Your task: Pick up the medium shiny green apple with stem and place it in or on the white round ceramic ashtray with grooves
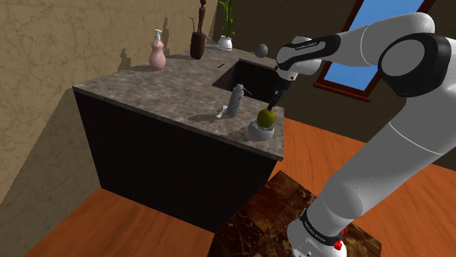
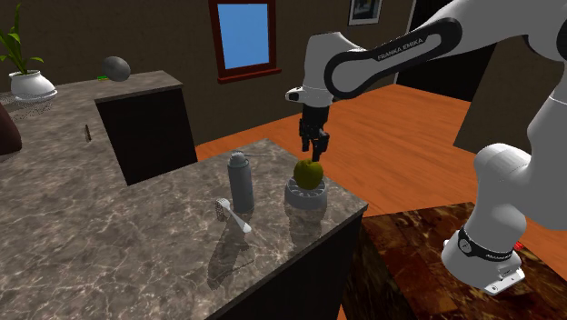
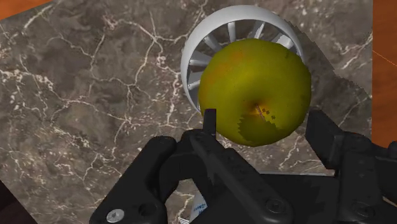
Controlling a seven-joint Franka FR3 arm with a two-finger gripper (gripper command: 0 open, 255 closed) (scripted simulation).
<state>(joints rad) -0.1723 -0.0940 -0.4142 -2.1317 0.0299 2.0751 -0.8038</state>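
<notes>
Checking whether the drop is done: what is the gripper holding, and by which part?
Nothing. The gripper is open just above the apple, which sits in the ashtray.

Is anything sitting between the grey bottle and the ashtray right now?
No. The counter between the bottle and the ashtray, which holds the apple, is bare; the second exterior view shows it plainly.

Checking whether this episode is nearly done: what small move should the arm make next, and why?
Probably lift the gripper straight up, clear of the apple. The apple already sits on the ribbed white ashtray, and the fingers stand apart just above it, seemingly not clasping it, so the placing looks done.
</notes>
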